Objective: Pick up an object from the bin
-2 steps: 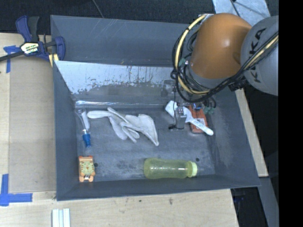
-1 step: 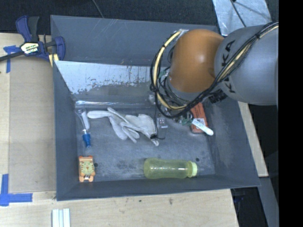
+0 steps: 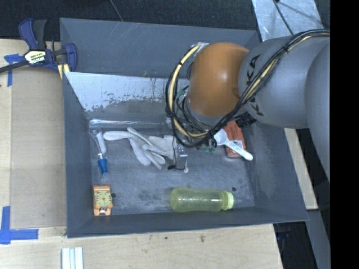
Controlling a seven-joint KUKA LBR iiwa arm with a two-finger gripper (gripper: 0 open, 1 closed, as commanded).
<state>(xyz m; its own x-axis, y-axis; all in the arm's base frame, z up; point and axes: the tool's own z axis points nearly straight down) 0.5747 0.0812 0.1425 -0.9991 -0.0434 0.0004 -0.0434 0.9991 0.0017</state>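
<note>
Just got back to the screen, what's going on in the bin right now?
The arm reaches in from the right. Its pincer sits low at the right end of a white glove in the middle of the bin. Nothing looks lifted yet. A yellow-green bottle lies apart, nearer the camera.

End effector (image 3: 180,162) over right end of white glove (image 3: 147,148), bin (image 3: 78,161) ctr; yel-green bottle (image 3: 201,199) nearby.
</note>
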